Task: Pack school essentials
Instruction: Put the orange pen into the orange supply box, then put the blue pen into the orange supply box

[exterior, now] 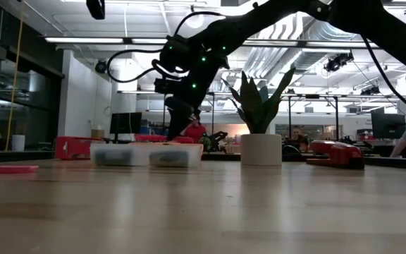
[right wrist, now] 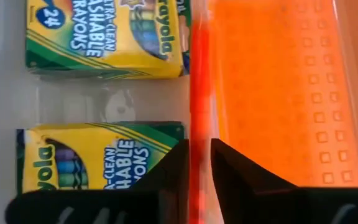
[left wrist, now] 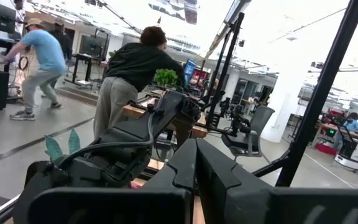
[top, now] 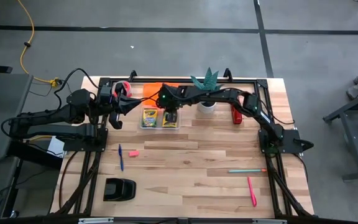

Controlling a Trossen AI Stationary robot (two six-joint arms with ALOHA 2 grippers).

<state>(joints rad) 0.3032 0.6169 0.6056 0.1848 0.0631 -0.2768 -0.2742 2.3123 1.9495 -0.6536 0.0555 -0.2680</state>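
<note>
Evidently reached across to the clear plastic storage bin (right wrist: 73, 99) at the back of the wooden desk (top: 197, 186) with the right end effector (right wrist: 197, 149), clamped on the thin orange-red marker (right wrist: 199, 74). Held that marker lengthwise along the bin's edge, just beside the two yellow-and-green crayon boxes (right wrist: 104, 37) already lying inside, and close against an orange perforated sheet (right wrist: 278, 93) on the other side. Risked, by that line, dropping the marker onto the bin's wall, or onto the orange sheet outside it, if let go without a nudge toward the crayon boxes. Risked also a tip snagging on a box corner and leaving the marker propped rather than flat, given so little free room beside the boxes. Parked the left end effector (top: 114, 119) at the desk's rear left, fingers together and holding nothing, high enough above the bin to be well clear of it. Left the blue pen (top: 121, 157), tiny pink eraser (top: 133, 153), teal pen (top: 247, 170) and pink pen (top: 252, 191) out on the desk, well apart from the bin.
</note>
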